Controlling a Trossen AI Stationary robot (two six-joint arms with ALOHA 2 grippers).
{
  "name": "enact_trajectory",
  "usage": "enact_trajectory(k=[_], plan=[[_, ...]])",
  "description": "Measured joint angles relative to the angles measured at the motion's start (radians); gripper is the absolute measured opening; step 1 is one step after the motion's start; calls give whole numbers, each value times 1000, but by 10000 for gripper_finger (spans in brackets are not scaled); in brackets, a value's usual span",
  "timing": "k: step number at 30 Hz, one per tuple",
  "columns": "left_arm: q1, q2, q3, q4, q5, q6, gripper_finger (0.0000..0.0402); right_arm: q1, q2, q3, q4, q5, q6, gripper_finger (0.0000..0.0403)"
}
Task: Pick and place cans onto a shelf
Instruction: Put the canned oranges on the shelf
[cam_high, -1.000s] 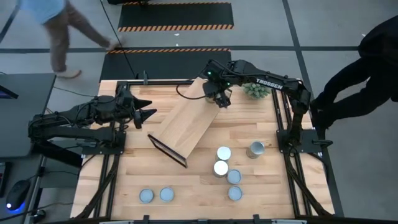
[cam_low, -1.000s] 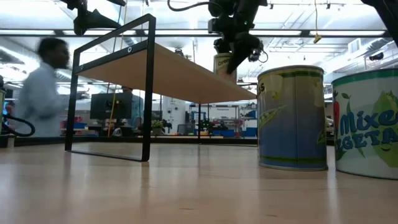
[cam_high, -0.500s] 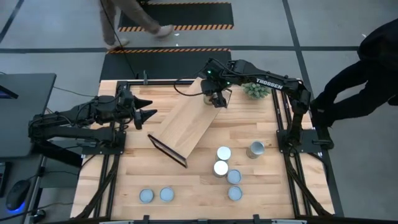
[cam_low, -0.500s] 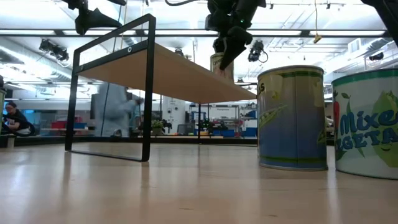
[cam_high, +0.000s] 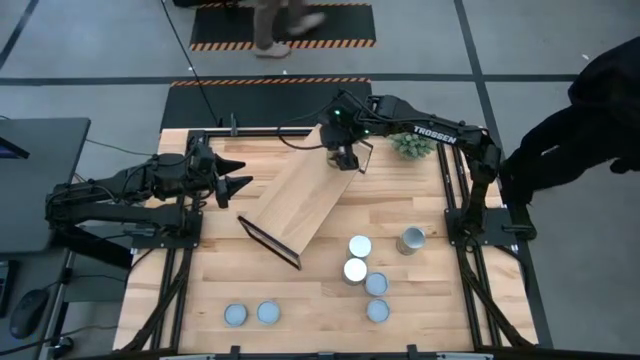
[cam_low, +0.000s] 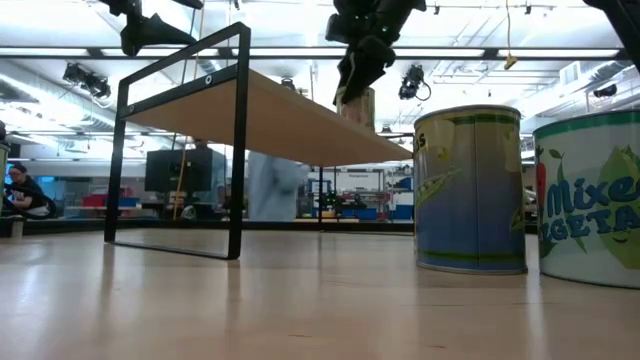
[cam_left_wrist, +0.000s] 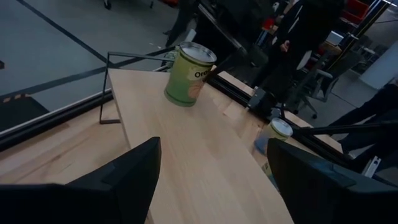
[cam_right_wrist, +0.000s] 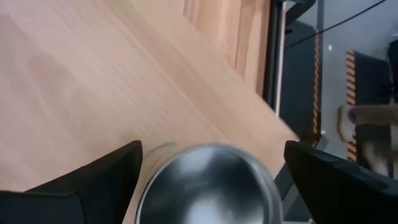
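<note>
Right claw (cam_high: 345, 160) hangs over the green-labelled can (cam_left_wrist: 188, 74) standing on the shelf (cam_high: 300, 200), fingers spread, clear of it. Left claw (cam_high: 238, 185) open, empty, beside the shelf.

Grey floor (cam_high: 90, 60) with dark seam lines all round the table. Two black mats with orange-black hazard striped edges: one (cam_high: 283, 25) at the far edge, one (cam_high: 270, 100) right against the table's far side. A person's legs (cam_high: 275, 20) cross the far mat; another person in dark clothing (cam_high: 585, 120) stands just off the table's right side. Dark desk (cam_high: 30, 170) to the left, a computer mouse (cam_high: 22, 318) near its front. Low view: long ceiling light strips (cam_low: 300, 52), open workshop behind, a blurred person in a light top (cam_low: 270, 185) passing, a seated person (cam_low: 15, 190) far left, monitors and benches.
</note>
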Motion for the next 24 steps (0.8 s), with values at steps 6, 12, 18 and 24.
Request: enact_trajectory(k=[6,12,18,24], plan=[[0,0,0,0,0,0,299,18,-48,0,52,22,22,400],[0,0,0,0,0,0,299,37,-154,0,-48,63,117,400],[0,0,0,0,1,2,299,35,-217,-23,-169,80,325,396],[0,0,0,-1,0,11,299,26,-273,-215,-106,95,458,383]])
